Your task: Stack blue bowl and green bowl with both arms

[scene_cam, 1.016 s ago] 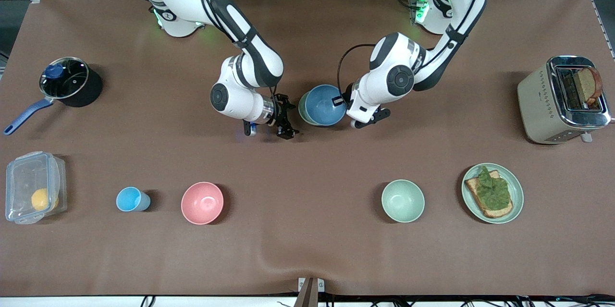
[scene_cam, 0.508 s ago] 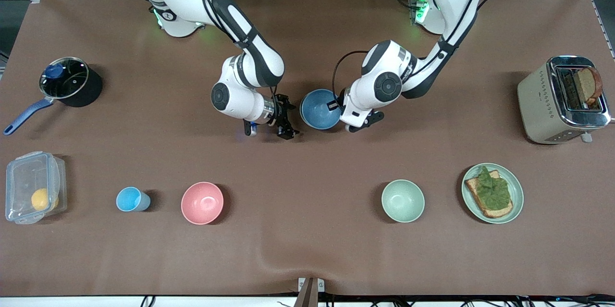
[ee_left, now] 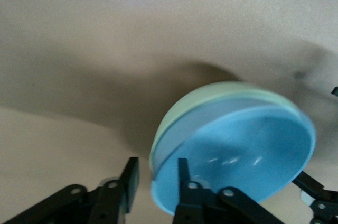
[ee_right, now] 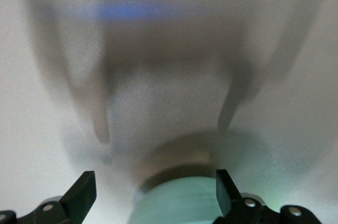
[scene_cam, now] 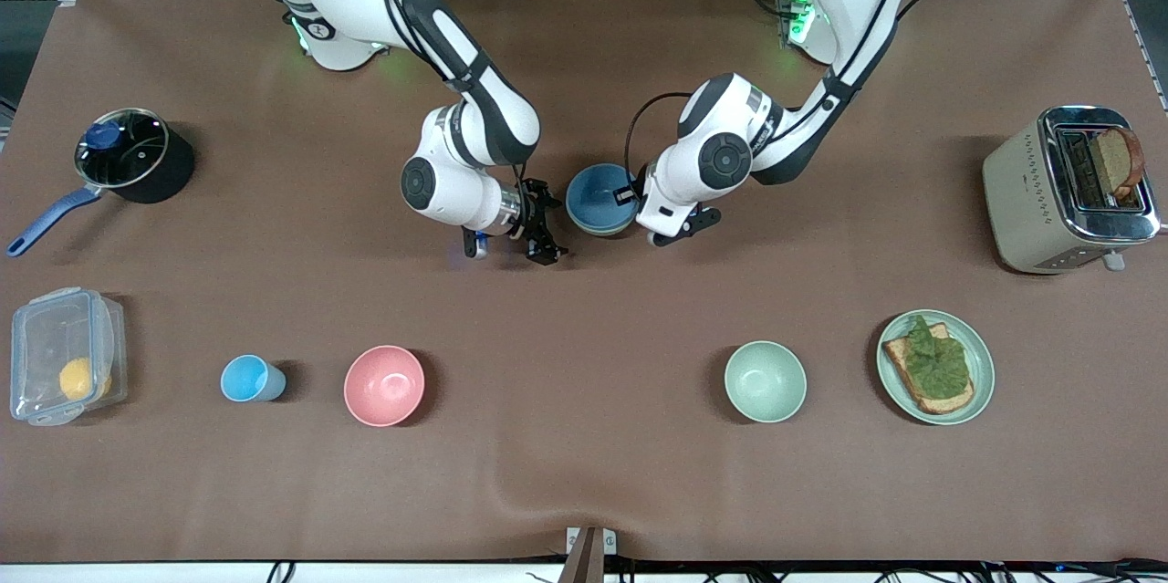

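Note:
The blue bowl [scene_cam: 599, 196] sits nested in the green bowl in the middle of the table. In the left wrist view the blue bowl [ee_left: 237, 150] lies slightly tilted inside the green bowl [ee_left: 177, 115], whose rim shows round it. My left gripper [scene_cam: 629, 195] [ee_left: 158, 168] straddles the rim, one finger inside the blue bowl and one outside, with gaps on both sides. My right gripper [scene_cam: 544, 234] [ee_right: 156, 187] is open and empty beside the stack, toward the right arm's end. The green bowl's wall [ee_right: 179, 205] shows between its fingers.
Nearer the camera stand a mint bowl [scene_cam: 765, 380], a plate with toast [scene_cam: 981, 369], a pink bowl [scene_cam: 384, 385], a light-blue cup [scene_cam: 251, 379] and a clear container [scene_cam: 64, 355]. A toaster [scene_cam: 1027, 191] and a pot [scene_cam: 123, 154] stand at the table's ends.
My left gripper has carried the blue bowl toward the right arm's end and down into the green bowl. Only a thin green edge shows in the front view. The right arm has not moved.

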Tool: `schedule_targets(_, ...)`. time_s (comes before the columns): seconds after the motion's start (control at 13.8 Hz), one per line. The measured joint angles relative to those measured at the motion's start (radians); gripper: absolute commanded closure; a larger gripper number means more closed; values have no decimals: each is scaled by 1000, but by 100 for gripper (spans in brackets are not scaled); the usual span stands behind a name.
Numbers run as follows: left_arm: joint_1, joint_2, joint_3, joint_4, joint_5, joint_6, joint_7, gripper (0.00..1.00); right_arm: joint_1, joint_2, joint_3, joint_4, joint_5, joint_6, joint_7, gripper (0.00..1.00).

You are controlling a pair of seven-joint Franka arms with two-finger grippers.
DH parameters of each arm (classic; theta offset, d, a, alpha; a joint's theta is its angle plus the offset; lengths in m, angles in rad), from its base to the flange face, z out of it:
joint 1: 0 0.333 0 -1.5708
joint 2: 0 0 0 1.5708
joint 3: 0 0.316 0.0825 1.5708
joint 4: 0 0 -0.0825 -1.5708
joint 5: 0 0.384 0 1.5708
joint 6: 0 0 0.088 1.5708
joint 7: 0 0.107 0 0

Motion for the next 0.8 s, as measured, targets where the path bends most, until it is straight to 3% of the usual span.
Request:
schedule_targets(0.29, -8, 0, 3, 30, 12, -85, -1, 0, 0, 0, 0, 0, 0, 0, 0, 0)
schedule_targets(0.58, 42, -6, 17, 175, 19, -287, -1, 0, -1, -1, -2, 1, 0, -5, -20, 0)
schedule_targets(0.8, 92, -23, 22, 243, 109, -365, -1, 0, -10, -16, -29, 4, -45, -106, -103, 0)
